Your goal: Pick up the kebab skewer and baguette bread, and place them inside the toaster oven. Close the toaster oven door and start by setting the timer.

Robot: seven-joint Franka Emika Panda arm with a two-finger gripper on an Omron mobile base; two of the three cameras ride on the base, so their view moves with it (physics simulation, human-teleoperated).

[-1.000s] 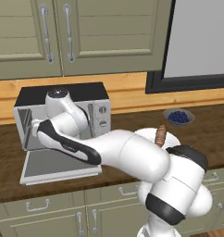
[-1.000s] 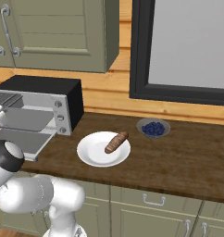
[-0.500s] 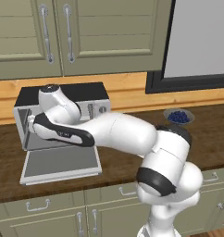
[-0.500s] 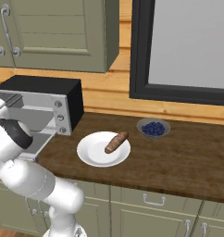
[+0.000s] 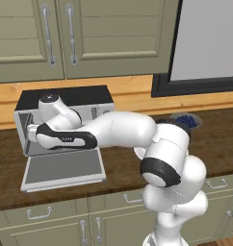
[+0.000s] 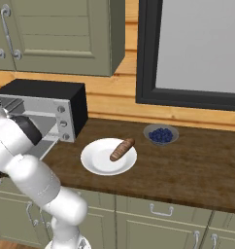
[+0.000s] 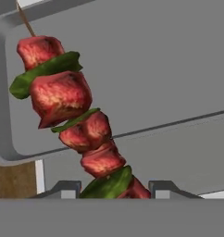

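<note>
The kebab skewer (image 7: 76,121) sat clamped at its lower end between the 2 fingertips of the gripper (image 7: 115,187), red meat chunks and green pepper slices rising up and to the left. Behind it was the grey inside of the toaster oven (image 5: 65,98), so the skewer was right at the oven's mouth. The toaster oven door (image 5: 63,169) lay dropped flat over the counter (image 6: 197,165). Over to the right, the baguette bread (image 6: 122,149) rested on the white plate (image 6: 92,163), with the bowl of blueberries (image 6: 160,134) just beyond.
</note>
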